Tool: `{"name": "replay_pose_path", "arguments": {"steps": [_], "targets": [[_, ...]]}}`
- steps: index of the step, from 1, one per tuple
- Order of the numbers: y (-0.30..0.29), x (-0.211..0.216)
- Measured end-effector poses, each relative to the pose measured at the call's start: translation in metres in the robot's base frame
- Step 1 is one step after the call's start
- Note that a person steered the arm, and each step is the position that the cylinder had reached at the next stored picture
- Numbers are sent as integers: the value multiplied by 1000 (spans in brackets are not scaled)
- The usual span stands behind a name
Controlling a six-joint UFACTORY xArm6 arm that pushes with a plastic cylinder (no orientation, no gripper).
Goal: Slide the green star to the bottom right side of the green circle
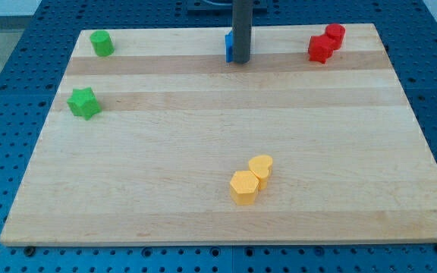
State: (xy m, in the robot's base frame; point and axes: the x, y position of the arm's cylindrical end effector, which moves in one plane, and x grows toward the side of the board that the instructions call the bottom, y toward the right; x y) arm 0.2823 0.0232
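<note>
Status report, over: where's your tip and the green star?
My tip at top centre, against blue block. Green star untouched, below-left of green circle. Path clear.

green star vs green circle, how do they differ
The green star has pointed arms; the green circle is a rounded, cylinder-like block. The star sits lower in the view and further to the view's left; the circle sits near the board's top edge. Both are green, alone, and far to the left of my tip, which is beside a blue block.
</note>
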Motion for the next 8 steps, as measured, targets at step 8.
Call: {"name": "replay_pose_path", "arguments": {"steps": [8], "targets": [[-289, 78]]}}
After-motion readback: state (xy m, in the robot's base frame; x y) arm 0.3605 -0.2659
